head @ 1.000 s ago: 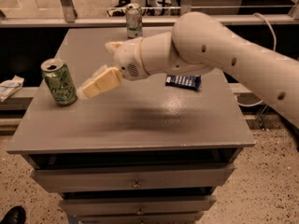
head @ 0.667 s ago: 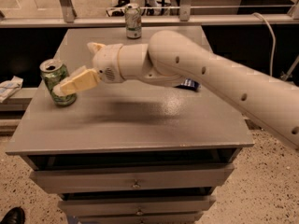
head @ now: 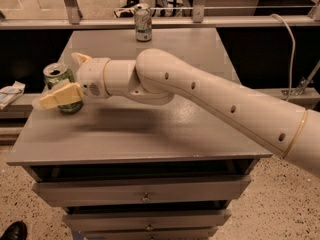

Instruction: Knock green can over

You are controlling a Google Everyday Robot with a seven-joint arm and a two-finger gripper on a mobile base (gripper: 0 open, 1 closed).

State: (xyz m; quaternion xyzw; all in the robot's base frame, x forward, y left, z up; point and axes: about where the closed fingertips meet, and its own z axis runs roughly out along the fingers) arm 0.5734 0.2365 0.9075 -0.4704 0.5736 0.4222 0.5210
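Observation:
The green can [head: 56,77] stands near the left edge of the grey table [head: 150,139], its open silver top showing. My gripper [head: 58,80] is open and straddles the can. One cream finger [head: 59,96] lies across the can's front and touches it. The other finger [head: 80,59] sticks up behind the can's right side. The middle part of the can is hidden by the front finger. My white arm reaches in from the right across the table.
A mostly white can [head: 143,23] stands at the table's back edge. Drawers [head: 145,194] are below the tabletop. A crumpled wrapper [head: 10,92] lies on a ledge to the left. A white cable [head: 290,44] hangs at the right.
My gripper has swung left across the table and reached the green can, with a finger now against its front. The can has not fallen.

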